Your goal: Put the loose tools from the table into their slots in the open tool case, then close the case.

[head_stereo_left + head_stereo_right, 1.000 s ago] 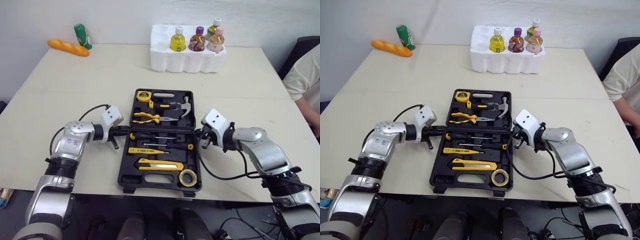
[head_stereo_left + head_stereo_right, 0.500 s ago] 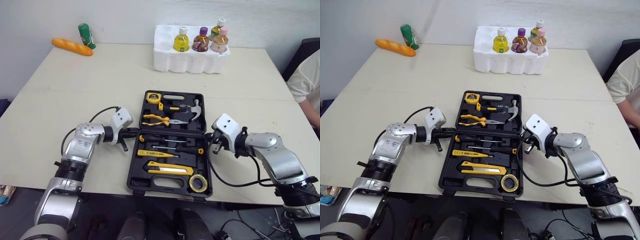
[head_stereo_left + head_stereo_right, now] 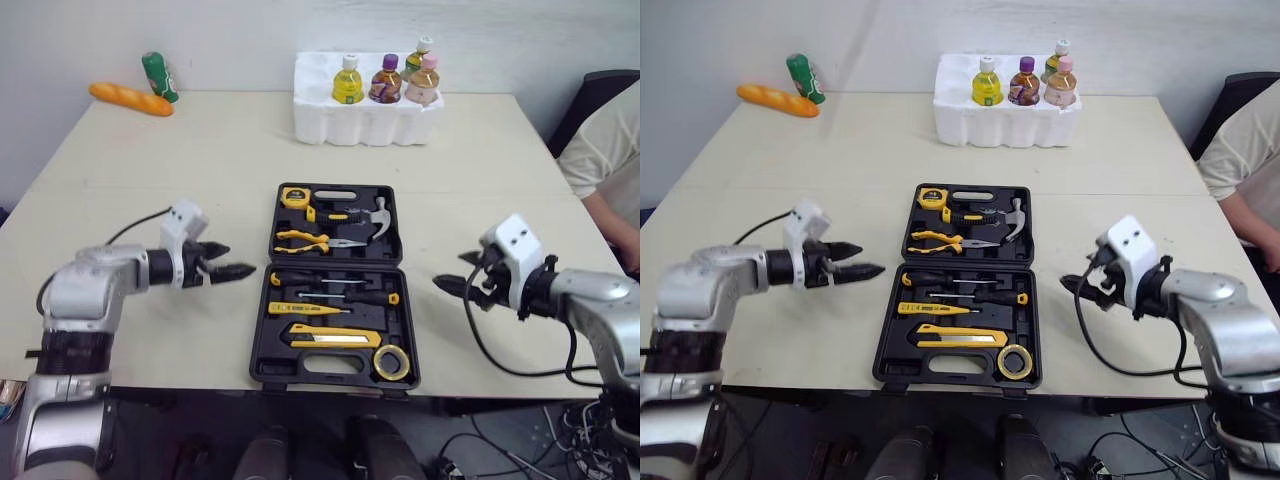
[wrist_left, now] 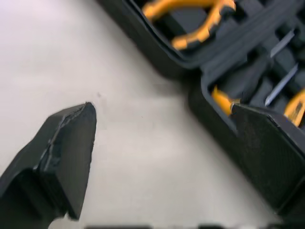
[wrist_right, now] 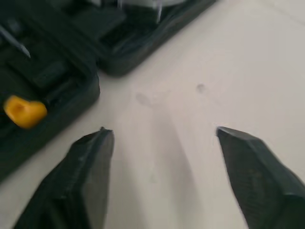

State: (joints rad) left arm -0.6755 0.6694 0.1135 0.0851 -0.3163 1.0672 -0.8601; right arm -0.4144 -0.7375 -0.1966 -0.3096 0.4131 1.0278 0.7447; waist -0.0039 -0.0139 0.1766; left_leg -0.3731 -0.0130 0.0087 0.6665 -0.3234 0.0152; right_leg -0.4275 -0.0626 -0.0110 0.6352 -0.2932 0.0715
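The black tool case (image 3: 335,285) lies open flat in the middle of the table. Its slots hold a tape measure (image 3: 290,196), hammer (image 3: 375,215), pliers (image 3: 305,238), screwdrivers (image 3: 335,297), a yellow utility knife (image 3: 335,337) and a tape roll (image 3: 391,362). My left gripper (image 3: 232,260) hovers open just left of the case's hinge line, empty. My right gripper (image 3: 452,270) stands open a short way right of the case, also empty. In the left wrist view the case's edge (image 4: 228,71) lies beyond the spread fingers (image 4: 62,157); the right wrist view has the case's corner (image 5: 57,62) beyond the fingers (image 5: 90,167).
A white foam tray (image 3: 365,120) with several bottles stands at the back. A baguette (image 3: 130,98) and a green bottle (image 3: 158,76) lie at the far left corner. A person's arm and sleeve (image 3: 600,160) are at the right edge.
Both grippers were shut against the case's sides; now both are open and have drawn outward, away from the case. The camera view has also shifted.
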